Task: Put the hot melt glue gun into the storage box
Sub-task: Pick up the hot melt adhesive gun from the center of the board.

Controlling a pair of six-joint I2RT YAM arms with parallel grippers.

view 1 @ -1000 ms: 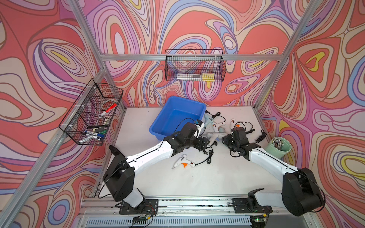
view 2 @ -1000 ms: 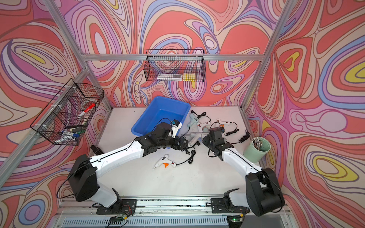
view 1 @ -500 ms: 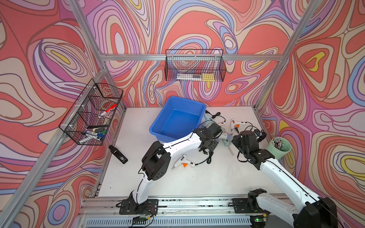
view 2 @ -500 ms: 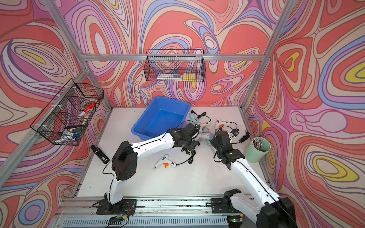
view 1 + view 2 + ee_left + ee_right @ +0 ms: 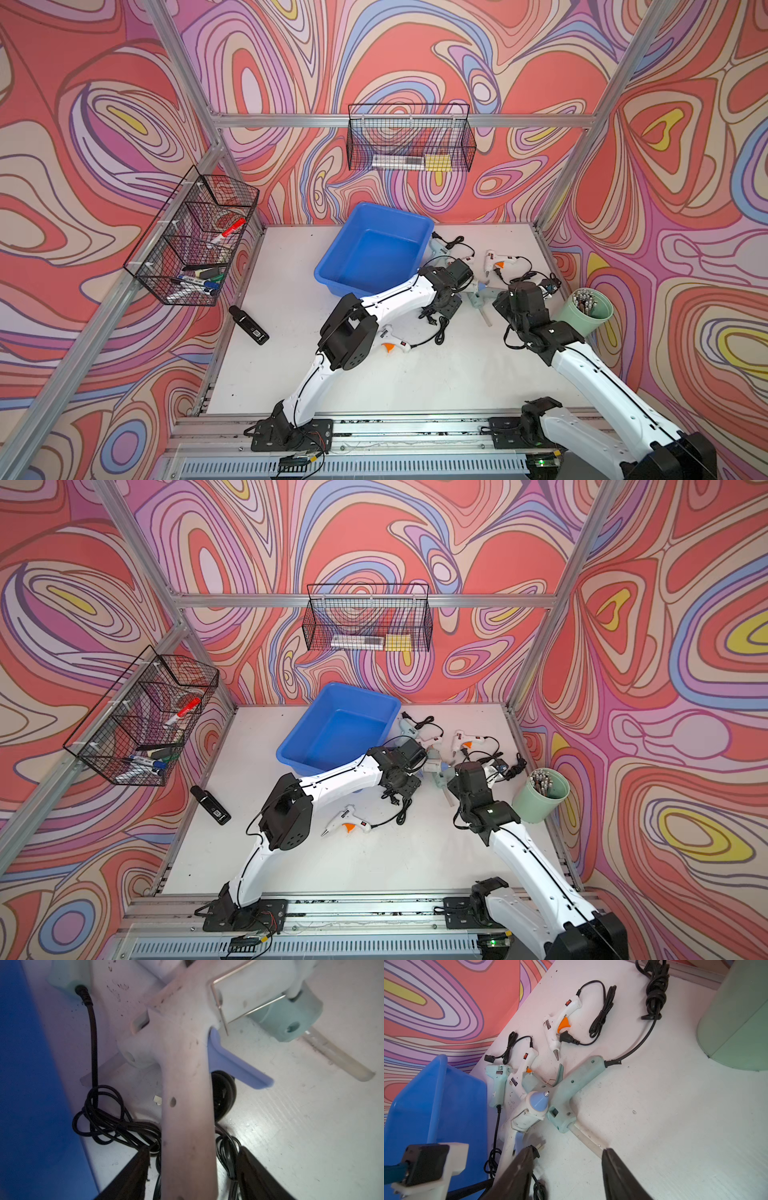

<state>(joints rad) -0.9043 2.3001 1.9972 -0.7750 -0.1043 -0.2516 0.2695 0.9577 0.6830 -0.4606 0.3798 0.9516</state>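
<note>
Where the surface [image 5: 478, 374] meets its back edge, about midway along, one storage box [image 5: 332, 272] is listed: bright blue, upright, nothing seen inside.

Between the box and the right edge, toward the back, a cluster of glue guns is laid flat.
- The blue-trigger glue gun [image 5: 182, 1064] has a white body and a blue nozzle. It is lying on the surface just beside the box and outside it, with its front end overlapping the large mint glue gun [image 5: 571, 1088].
- Its handle is straddled by the left fingers [image 5: 128, 1176], which are held apart. Black cord is seen in the gap between the handle and one finger, so no grip is shown.
- A clear glue stick [image 5: 583, 1136] is seen projecting from the large mint glue gun's rear. The right fingers [image 5: 517, 1172] are spread wide with nothing between them, one tip near the stick's end.
- A small mint glue gun [image 5: 497, 1082] is placed against the box wall.
- A small white glue gun [image 5: 523, 1068] is laid beside it.
- A second small white glue gun [image 5: 562, 1016] is set apart, nearer the back edge.

Elsewhere:
- A lone white glue gun [image 5: 347, 820] is noted mid-surface.
- A green cup [image 5: 577, 322] holding sticks is stood at the right edge.
- A black handheld device [image 5: 249, 326] is laid near the left edge.
- Two wire baskets are hung, one on the back wall [image 5: 411, 124] and one on the left wall [image 5: 166, 249].
</note>
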